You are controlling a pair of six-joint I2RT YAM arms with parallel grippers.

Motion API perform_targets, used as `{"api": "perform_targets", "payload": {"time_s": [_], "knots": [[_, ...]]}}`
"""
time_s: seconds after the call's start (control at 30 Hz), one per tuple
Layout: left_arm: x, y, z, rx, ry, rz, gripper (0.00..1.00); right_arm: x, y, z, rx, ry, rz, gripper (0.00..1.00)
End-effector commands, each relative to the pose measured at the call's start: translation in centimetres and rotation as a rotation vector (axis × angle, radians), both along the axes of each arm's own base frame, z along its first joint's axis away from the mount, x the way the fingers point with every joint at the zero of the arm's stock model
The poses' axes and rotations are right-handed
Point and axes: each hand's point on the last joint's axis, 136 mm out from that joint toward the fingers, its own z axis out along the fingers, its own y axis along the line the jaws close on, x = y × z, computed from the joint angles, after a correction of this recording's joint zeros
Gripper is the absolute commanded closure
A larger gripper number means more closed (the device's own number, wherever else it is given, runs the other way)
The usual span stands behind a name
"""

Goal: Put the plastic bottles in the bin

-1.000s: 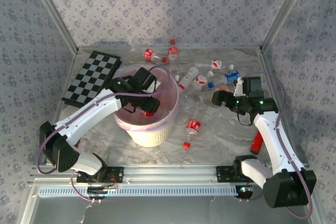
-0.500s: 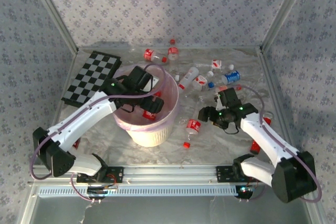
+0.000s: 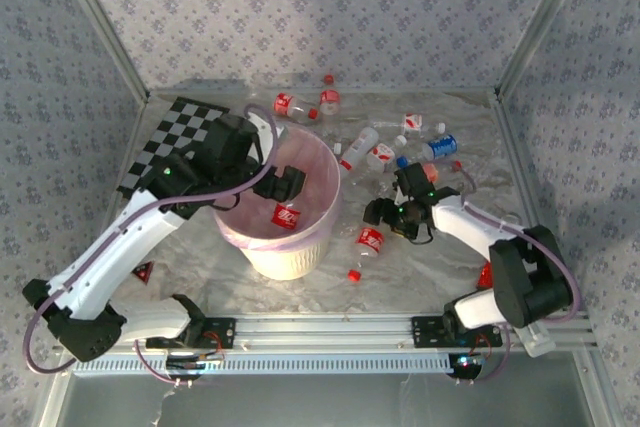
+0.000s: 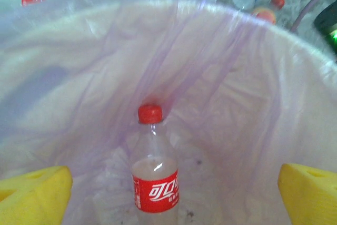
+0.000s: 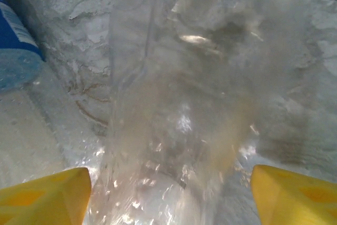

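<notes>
**Desk:** What is the left gripper (image 3: 283, 183) doing?

**Photographer:** It is hanging over the bin (image 3: 290, 259), just inside the rim, with its yellow fingers (image 4: 31, 193) standing wide apart and holding nothing. A red-labelled bottle (image 4: 154, 183) is standing in the bottom of the pink liner bag (image 4: 237, 88). It is sitting midway between the two fingertips in the wrist view, but well below them and touching neither.

**Desk:** And the right gripper (image 3: 390, 215)?

**Photographer:** It is reaching down to the table (image 3: 430, 272) just right of the bin, among the loose bottles (image 3: 370, 239). A clear bottle (image 5: 179, 119) is filling the gap between its fingers (image 5: 42, 196), running lengthwise away from the wrist camera. The fingers are flanking it on both sides; whether they are pressing on it or merely standing beside it, I cannot tell. A blue-labelled bottle (image 5: 16, 46) is lying just to the left of it.
</notes>
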Motion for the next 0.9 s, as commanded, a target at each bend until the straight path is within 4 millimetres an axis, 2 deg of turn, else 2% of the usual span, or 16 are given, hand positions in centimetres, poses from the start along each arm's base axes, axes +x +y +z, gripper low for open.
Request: {"api": "perform_targets", "payload": {"time_s": [0.0, 0.17, 0.33, 0.43, 0.57, 0.63, 0.73, 0.77, 0.8, 0.87], "knots": [[0.4, -0.2, 3.5, -0.093, -0.079, 0.003, 0.00, 1.0, -0.2, -0.8, -0.019, 0.000, -0.023, 0.23], [1.0, -0.4, 6.6, -0.166, -0.129, 0.010, 0.00, 1.2, -0.8, 0.6, -0.029, -0.017, -0.025, 0.35], [1.4, -1.6, 9.3, -0.264, -0.154, -0.036, 0.00, 1.1, -3.0, 4.7, -0.078, -0.103, 0.026, 0.45], [1.8, -2.5, 10.6, -0.335, -0.149, -0.066, 0.00, 1.0, -3.8, 8.8, -0.053, -0.213, 0.067, 0.48], [1.9, -4.4, 12.7, -0.453, -0.140, -0.153, 0.00, 0.8, -3.6, 16.3, 0.001, -0.456, 0.173, 0.57], [1.4, -5.6, 13.9, -0.506, -0.131, -0.225, 0.00, 0.4, -2.7, 20.8, 0.038, -0.603, 0.256, 0.62], [0.5, -7.3, 15.4, -0.572, -0.109, -0.331, 0.00, -0.5, -1.7, 26.2, 0.039, -0.757, 0.357, 0.65], [0.3, -7.7, 15.9, -0.594, -0.105, -0.355, 0.00, -0.7, -1.4, 27.1, 0.035, -0.785, 0.385, 0.65], [0.2, -8.1, 16.4, -0.617, -0.099, -0.379, 0.00, -1.1, -1.0, 29.4, 0.037, -0.845, 0.415, 0.66], [0.0, -9.1, 17.0, -0.645, -0.088, -0.412, 0.00, -2.0, 0.3, 31.3, 0.059, -0.923, 0.497, 0.65]]}}
